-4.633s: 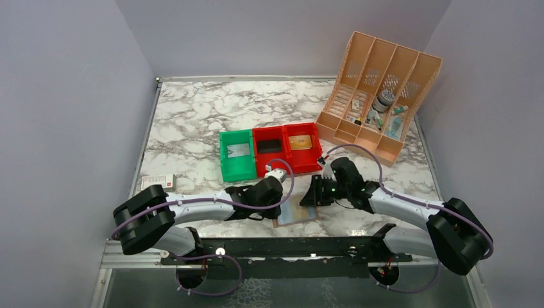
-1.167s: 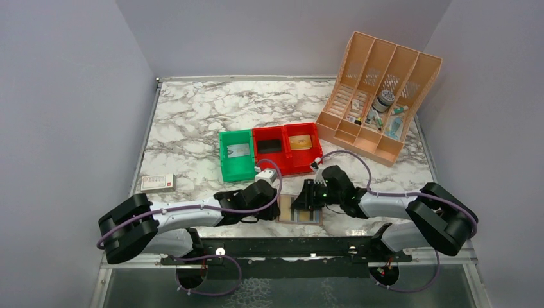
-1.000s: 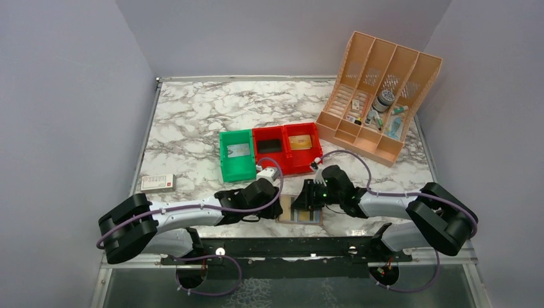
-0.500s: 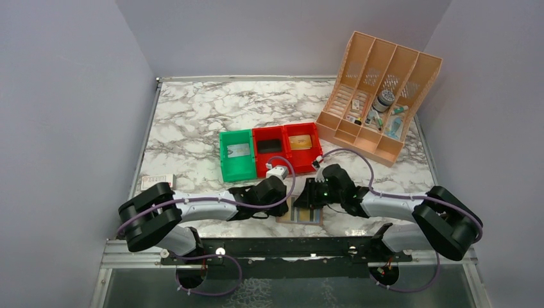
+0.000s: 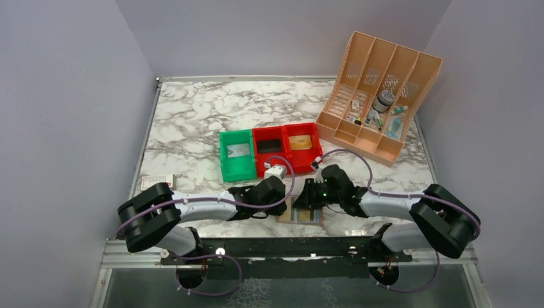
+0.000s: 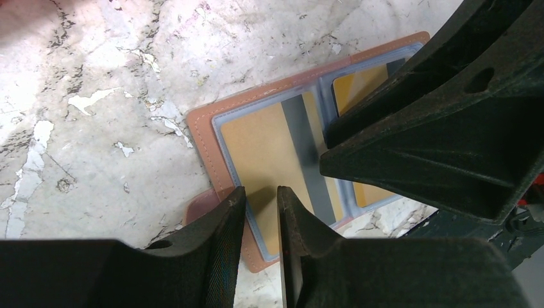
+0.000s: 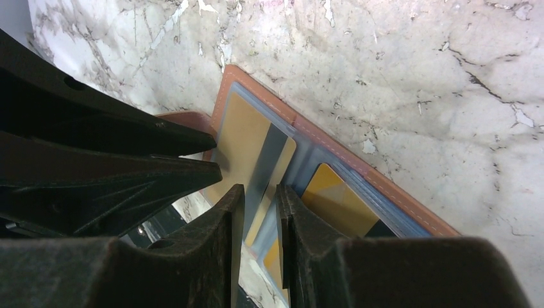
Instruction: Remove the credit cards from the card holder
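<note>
The card holder (image 5: 301,215) lies open and flat at the table's near edge, brownish-pink with blue-grey pockets (image 6: 204,138) (image 7: 365,165). A yellow-gold card with a dark stripe (image 6: 266,147) (image 7: 247,144) lies over its left panel, stopping short of the middle fold. A second yellow card (image 6: 362,83) (image 7: 333,199) sits in the right pocket. My left gripper (image 5: 285,201) (image 6: 260,196) hovers over the holder's near-left edge, jaws a narrow gap apart, nothing between them. My right gripper (image 5: 308,199) (image 7: 260,192) is over the striped card's edge, jaws also narrowly apart. A dark card lies in the middle bin behind the holder.
Two red bins (image 5: 285,146) and a green bin (image 5: 236,155) stand just behind the holder. A peach slotted organizer (image 5: 382,96) stands at the back right. A small white box (image 5: 157,181) lies at the left. The black rail (image 5: 289,247) runs along the near edge.
The holder was turned square and shifted slightly right some seconds ago. In the last second my left gripper moved right onto its left edge. Before that the right gripper came down a little.
</note>
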You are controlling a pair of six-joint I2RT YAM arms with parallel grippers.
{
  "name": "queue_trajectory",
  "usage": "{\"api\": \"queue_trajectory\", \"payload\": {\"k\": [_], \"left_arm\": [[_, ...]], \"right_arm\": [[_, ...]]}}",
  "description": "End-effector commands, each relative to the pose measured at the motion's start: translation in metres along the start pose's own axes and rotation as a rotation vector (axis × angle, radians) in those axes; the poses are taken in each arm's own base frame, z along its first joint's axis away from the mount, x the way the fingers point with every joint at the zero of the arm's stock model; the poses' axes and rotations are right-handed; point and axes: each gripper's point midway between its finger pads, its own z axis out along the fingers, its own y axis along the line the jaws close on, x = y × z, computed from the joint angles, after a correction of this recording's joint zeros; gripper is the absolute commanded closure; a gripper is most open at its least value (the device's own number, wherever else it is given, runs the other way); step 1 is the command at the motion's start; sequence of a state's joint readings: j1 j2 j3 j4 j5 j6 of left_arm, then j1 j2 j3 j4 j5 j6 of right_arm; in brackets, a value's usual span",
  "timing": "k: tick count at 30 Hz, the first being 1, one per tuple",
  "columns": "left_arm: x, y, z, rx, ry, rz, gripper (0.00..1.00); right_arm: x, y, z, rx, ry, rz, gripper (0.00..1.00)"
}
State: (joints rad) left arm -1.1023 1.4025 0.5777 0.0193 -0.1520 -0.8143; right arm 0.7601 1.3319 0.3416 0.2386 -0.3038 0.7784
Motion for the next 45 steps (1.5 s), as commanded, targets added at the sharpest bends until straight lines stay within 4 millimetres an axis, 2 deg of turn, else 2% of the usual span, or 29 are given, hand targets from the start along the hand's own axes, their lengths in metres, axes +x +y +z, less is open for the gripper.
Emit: {"api": "queue_trajectory", "payload": {"k": [1, 7, 17, 24, 30, 34, 39, 45], "left_arm": [[0.005, 0.011, 0.0, -0.048, 0.009, 0.03, 0.72], [0.01, 0.014, 0.001, -0.054, 0.022, 0.032, 0.73], [0.016, 0.018, -0.001, -0.056, 0.035, 0.026, 0.74], [0.019, 0.018, 0.001, -0.056, 0.046, 0.026, 0.74], [0.019, 0.017, 0.002, -0.058, 0.046, 0.03, 0.75], [0.019, 0.015, 0.001, -0.049, 0.045, 0.031, 0.75], [0.019, 0.016, 0.001, -0.05, 0.043, 0.033, 0.76], [0.011, 0.019, -0.004, -0.088, 0.035, 0.069, 0.7]], "right_arm": [[0.005, -0.011, -0.004, 0.054, 0.007, 0.007, 0.74], [0.005, -0.008, -0.007, 0.059, 0.005, 0.01, 0.74], [0.013, -0.021, 0.001, 0.16, 0.021, 0.021, 0.74], [0.007, -0.026, 0.002, 0.204, -0.048, 0.068, 0.74], [0.0, -0.003, -0.004, 0.058, -0.131, 0.141, 0.79], [0.0, 0.004, -0.006, 0.025, -0.125, 0.151, 0.8], [0.0, -0.008, -0.006, 0.085, -0.136, 0.164, 0.76], [0.002, -0.018, -0.004, 0.143, -0.117, 0.128, 0.74]]}}
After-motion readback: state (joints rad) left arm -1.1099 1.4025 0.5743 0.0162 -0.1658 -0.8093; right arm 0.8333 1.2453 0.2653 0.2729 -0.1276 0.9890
